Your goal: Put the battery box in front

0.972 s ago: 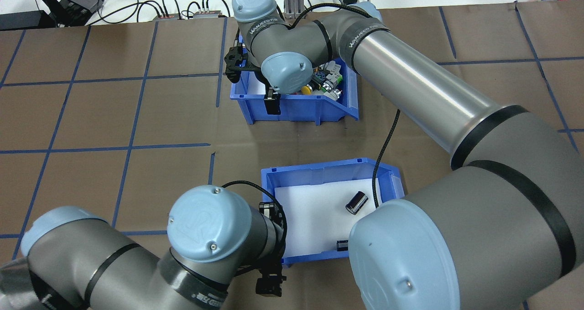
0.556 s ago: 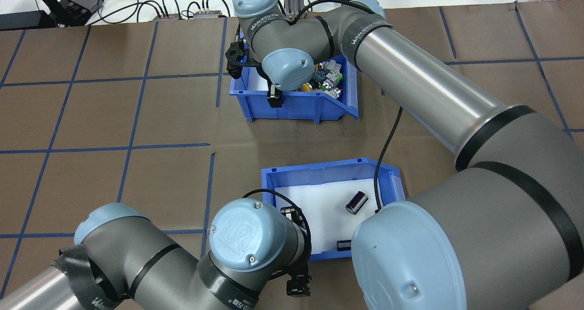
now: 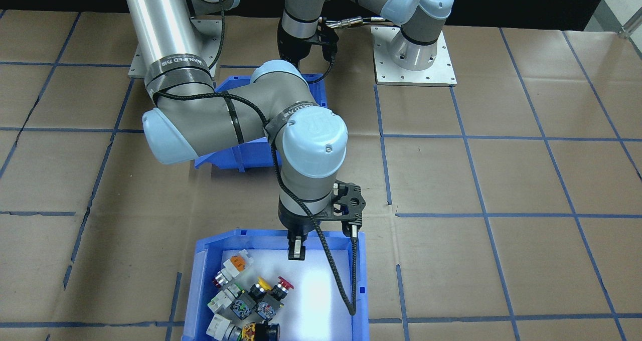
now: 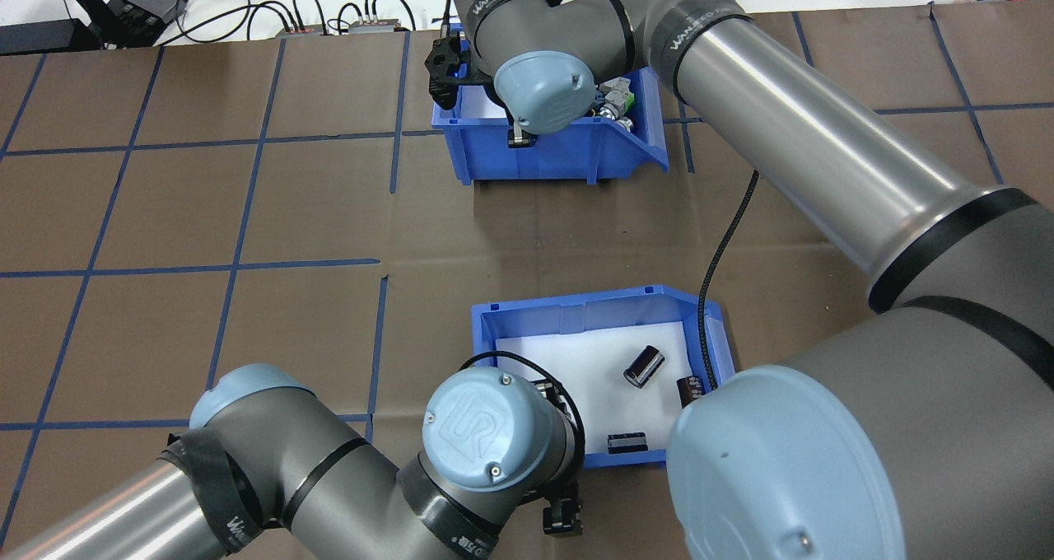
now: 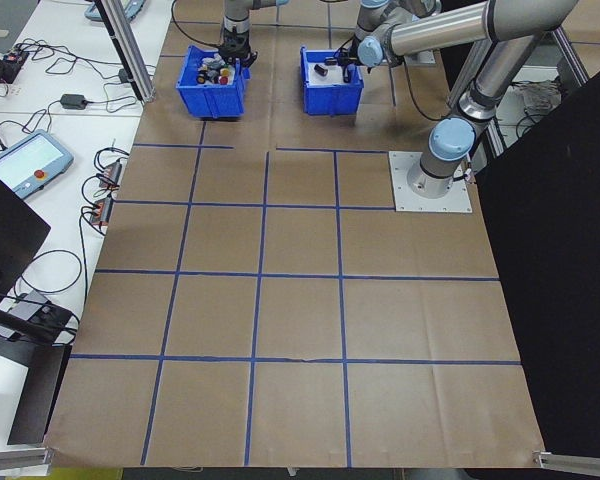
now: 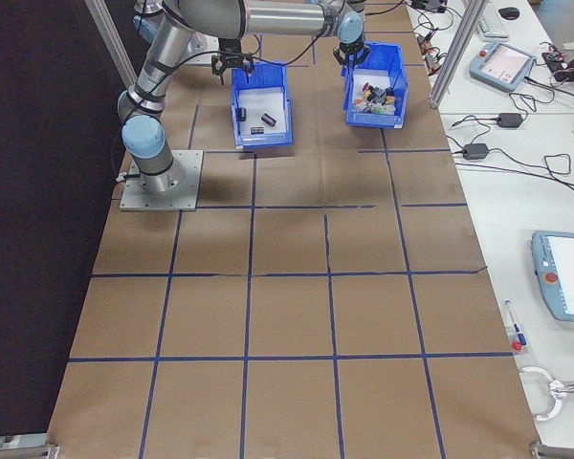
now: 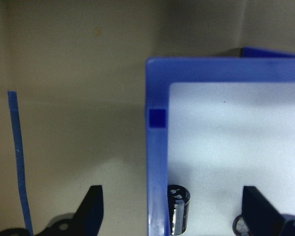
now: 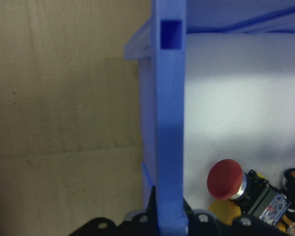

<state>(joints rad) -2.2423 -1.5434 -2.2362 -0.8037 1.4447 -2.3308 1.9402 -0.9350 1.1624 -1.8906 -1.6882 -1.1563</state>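
Observation:
The battery box [image 4: 576, 306], a blue bin with a white liner, lies near the robot with three dark cells [image 4: 644, 366] in it. My left gripper [image 7: 172, 211] is open, and its fingers [image 7: 91, 209] straddle the box's left wall near one cell [image 7: 178, 209]. From overhead, the left gripper [image 4: 563, 506] sits at the box's near left corner, mostly under the wrist. The other blue bin [image 4: 560, 161], with colourful switches [image 3: 251, 301], sits farther away. My right gripper [image 3: 296, 240] is shut on its robot-side wall [image 8: 169, 123].
Brown paper with blue tape lines covers the table [image 4: 206, 214]. The right arm's black cable [image 4: 720, 251] hangs over the battery box's right side. Cables and small boxes [image 4: 329, 16] lie past the far table edge. A teach pendant [image 6: 569, 277] rests on the side bench.
The right arm has carried the switch bin farther from the robot and a little right in the overhead view. The left arm has swung right to the battery box's near left corner.

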